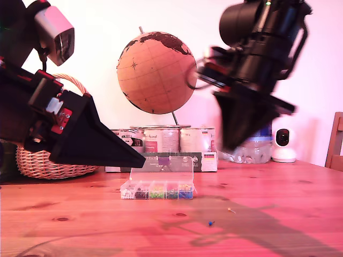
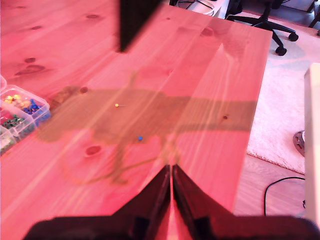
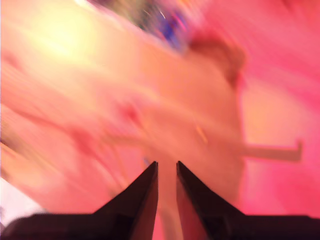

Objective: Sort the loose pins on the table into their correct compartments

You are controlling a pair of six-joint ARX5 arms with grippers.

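Over the table (image 1: 300,187) | my first gripper (image 2: 171,172) held pressed together, empty | my second gripper (image 3: 166,167) slightly parted, empty, blurred | blue pin (image 1: 211,223) and pale pin (image 1: 231,210) lie loose, well apart from compartments (image 1: 157,191), lid open to receive them.

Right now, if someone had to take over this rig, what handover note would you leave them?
My first gripper: jaws shut, empty, held above the table at the exterior view's left.
My second gripper: narrow gap between the jaws, nothing seen in it, raised high at the exterior view's right, blurred.
The compartment box stands lid open, with pins already in it.
Two loose pins lie on the wood in front of the box: a blue pin and a yellow-headed pin.
Left to do: pick up both and drop each into its matching compartment.
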